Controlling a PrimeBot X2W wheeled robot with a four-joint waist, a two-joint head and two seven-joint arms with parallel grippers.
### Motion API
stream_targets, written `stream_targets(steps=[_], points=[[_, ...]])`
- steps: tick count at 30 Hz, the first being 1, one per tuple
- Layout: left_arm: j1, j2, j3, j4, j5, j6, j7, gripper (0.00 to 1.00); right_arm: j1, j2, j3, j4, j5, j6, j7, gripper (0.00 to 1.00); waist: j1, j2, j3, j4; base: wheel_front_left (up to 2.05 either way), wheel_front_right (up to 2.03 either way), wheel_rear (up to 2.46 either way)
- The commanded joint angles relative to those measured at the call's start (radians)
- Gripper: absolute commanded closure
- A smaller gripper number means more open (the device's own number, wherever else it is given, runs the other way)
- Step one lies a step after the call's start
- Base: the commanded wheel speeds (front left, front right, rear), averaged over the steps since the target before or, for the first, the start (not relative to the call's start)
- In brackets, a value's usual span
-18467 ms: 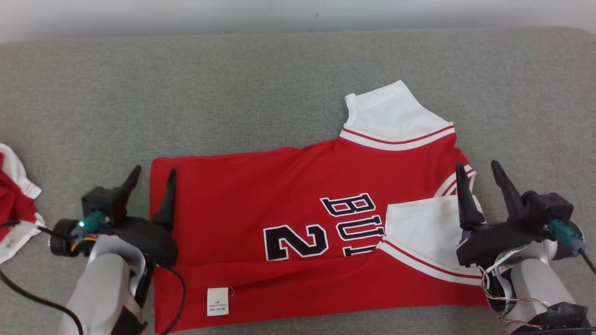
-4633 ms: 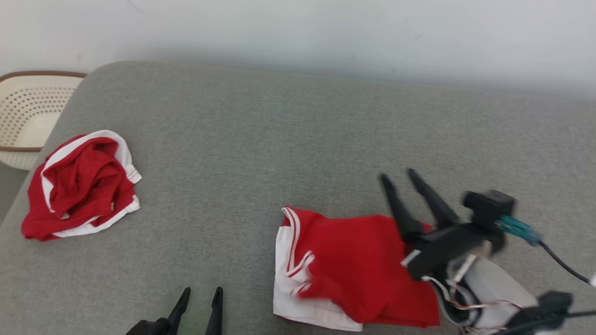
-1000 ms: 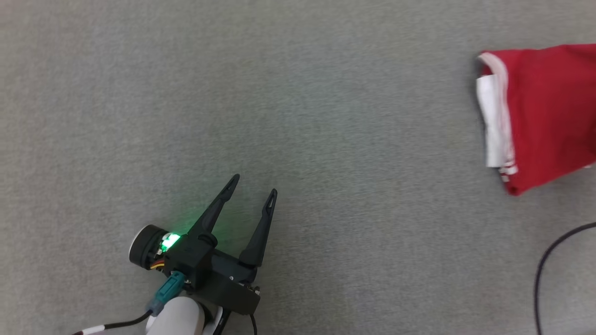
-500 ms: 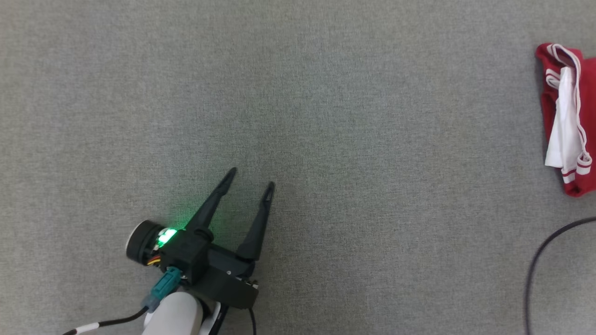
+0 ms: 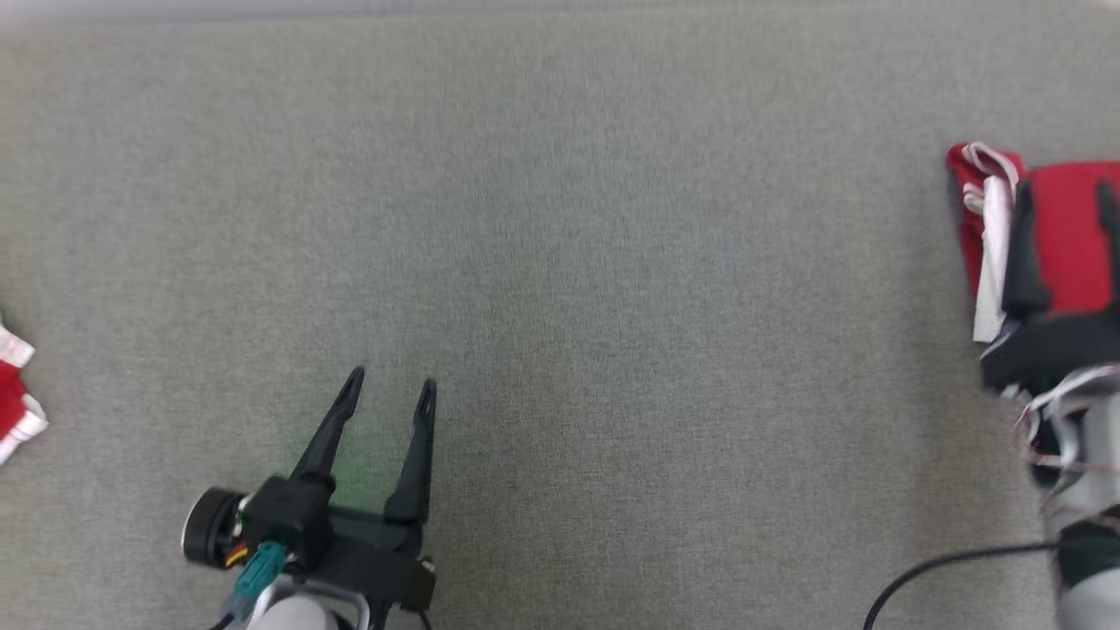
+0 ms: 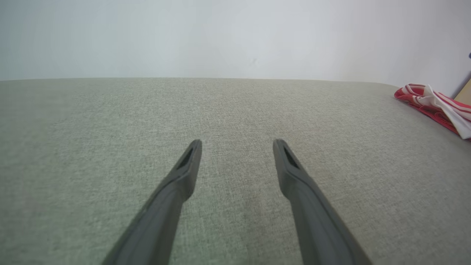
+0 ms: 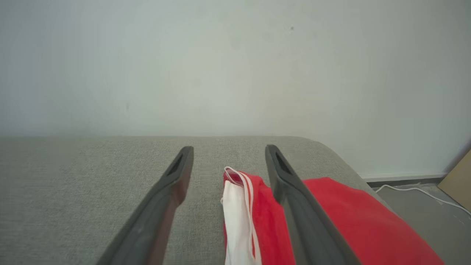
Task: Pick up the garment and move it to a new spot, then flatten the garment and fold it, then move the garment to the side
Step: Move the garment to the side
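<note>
Folded red garment [image 5: 965, 229] lies at the grey cushion's [image 5: 612, 262] right end; both sets of fingers spread.
Head view: L gripper [image 5: 390, 380] over bare fabric, R gripper [image 5: 1066, 188] over the garment, plus another red-white cloth [image 5: 13, 411] at left edge. R wrist view adds the cushion's rounded corner and a white cable [image 7: 415, 189] on the floor.
</note>
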Motion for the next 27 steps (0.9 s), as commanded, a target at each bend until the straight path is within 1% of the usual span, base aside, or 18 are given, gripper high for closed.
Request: stream_targets(steps=[1, 6, 7, 10, 16, 22, 27], points=[[0.034, 0.001, 0.016, 0.008, -0.003, 0.006, -0.001, 0.0, 0.051, 0.021, 0.02, -0.012, 0.022, 0.0, 0.001, 0.0, 0.0001, 0.0, -0.068, 0.011, 0.0, 0.0, 0.0], [0.091, 0.001, 0.057, 0.028, -0.007, 0.017, -0.001, 0.0, 0.152, 0.073, 0.066, -0.028, 0.06, 0.0, 0.001, 0.0, 0.0001, 0.0, -0.138, 0.02, 0.0, 0.0, 0.0], [0.091, 0.001, 0.057, 0.028, -0.007, 0.017, -0.001, 0.0, 0.152, 0.073, 0.066, -0.028, 0.06, 0.0, 0.001, 0.0, 0.0001, 0.0, -0.138, 0.02, 0.0, 0.0, 0.0], [0.126, 0.001, 0.08, 0.044, -0.012, 0.019, -0.001, 0.0, 0.21, 0.107, 0.067, -0.03, 0.085, 0.0, 0.001, 0.0, 0.0001, 0.0, -0.178, 0.023, 0.0, 0.0, 0.0], [0.184, 0.001, 0.117, 0.062, -0.016, 0.019, -0.001, 0.0, 0.309, 0.15, 0.08, -0.031, 0.082, 0.0, 0.001, 0.0, 0.0001, 0.0, -0.243, 0.023, 0.0, 0.0, 0.0], [0.23, 0.001, 0.152, 0.084, -0.013, 0.027, -0.001, 0.0, 0.375, 0.169, 0.117, -0.048, 0.056, 0.0, 0.001, 0.0, 0.0001, 0.0, -0.294, 0.017, 0.0, 0.0, 0.0], [0.252, 0.001, 0.169, 0.086, -0.015, 0.032, -0.001, 0.0, 0.406, 0.181, 0.117, -0.064, 0.066, 0.0, 0.001, 0.0, 0.0001, 0.0, -0.316, 0.018, 0.0, 0.0, 0.0]])
